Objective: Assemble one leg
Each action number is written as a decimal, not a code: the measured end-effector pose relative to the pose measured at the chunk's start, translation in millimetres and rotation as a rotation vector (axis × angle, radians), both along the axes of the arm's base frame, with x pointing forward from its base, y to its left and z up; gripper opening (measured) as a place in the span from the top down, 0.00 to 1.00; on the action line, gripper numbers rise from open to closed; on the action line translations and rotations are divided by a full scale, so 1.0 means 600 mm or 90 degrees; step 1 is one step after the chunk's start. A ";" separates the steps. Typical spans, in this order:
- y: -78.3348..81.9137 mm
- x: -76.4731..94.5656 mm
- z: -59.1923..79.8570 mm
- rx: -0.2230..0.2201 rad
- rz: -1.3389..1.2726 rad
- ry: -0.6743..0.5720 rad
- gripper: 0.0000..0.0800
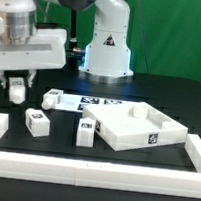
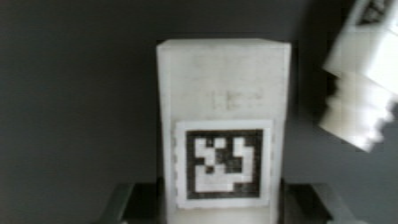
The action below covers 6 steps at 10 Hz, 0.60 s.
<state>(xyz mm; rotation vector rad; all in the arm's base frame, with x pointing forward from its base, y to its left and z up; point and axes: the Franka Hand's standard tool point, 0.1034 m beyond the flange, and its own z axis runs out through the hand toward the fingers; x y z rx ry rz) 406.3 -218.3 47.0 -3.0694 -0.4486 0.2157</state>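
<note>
In the wrist view, a small white stubby rectangular plastic leg point(image 2: 222, 110) filled the middle of the picture. The face turned to the camera bore a black-and-white square tag point(image 2: 226, 160). Its tagged end sat between the two dark fingers point(image 2: 134, 203) of the claw point(image 2: 217, 203), one finger just beside each flank. The claw was clenched on the leg, not merely bracketing it. A blurred white part point(image 2: 365, 75) lay apart from the leg on the dark counter point(image 2: 71, 100).

In the exterior view, the claw point(image 1: 18, 84) hung at that view's left under the white arm point(image 1: 34, 41), above the black counter point(image 1: 174, 96). The block between the claw's fingers matched the one in the wrist view.

A low white rail point(image 1: 91, 174) fenced the work area, and all the loose parts lay within it. A large white square tray-like part with raised corners point(image 1: 176, 132) sat toward the exterior view's right, with a tag on its near wall. Two white blocks lay on their sides outside the tray on the counter, the first block point(image 1: 36, 122) nearer the claw. The second block point(image 1: 85, 130) lay just beside the tray's near corner. Farther back lay a flat white sheet of black tags (too small to count surely), in front of the arm's white base point(image 1: 106, 51).
</note>
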 end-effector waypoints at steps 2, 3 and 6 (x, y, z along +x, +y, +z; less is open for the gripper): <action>0.006 -0.009 -0.022 0.000 0.003 0.012 0.64; 0.006 -0.012 -0.030 -0.003 0.004 0.014 0.64; 0.019 -0.013 -0.042 0.000 0.011 0.022 0.64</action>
